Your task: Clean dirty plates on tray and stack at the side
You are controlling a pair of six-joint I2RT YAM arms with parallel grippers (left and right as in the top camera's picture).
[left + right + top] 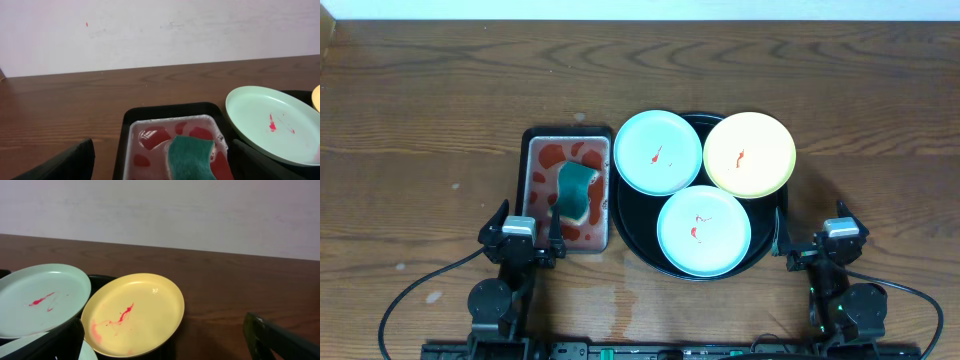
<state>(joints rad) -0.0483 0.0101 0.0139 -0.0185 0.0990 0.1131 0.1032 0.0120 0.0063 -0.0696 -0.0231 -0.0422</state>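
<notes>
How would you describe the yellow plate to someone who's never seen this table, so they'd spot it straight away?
On the wooden table, find the big round black tray right of the middle. Three small red-smeared plates sit on it; this one is at the back right. It is the only yellow plate; its two neighbours are pale aqua.

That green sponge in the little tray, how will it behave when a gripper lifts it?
The sponge probably squashes when squeezed rather than staying stiff. It lies among wet-looking red puddles in the small tray, so it is likely soaked, heavier than it looks, and may drip.
</notes>
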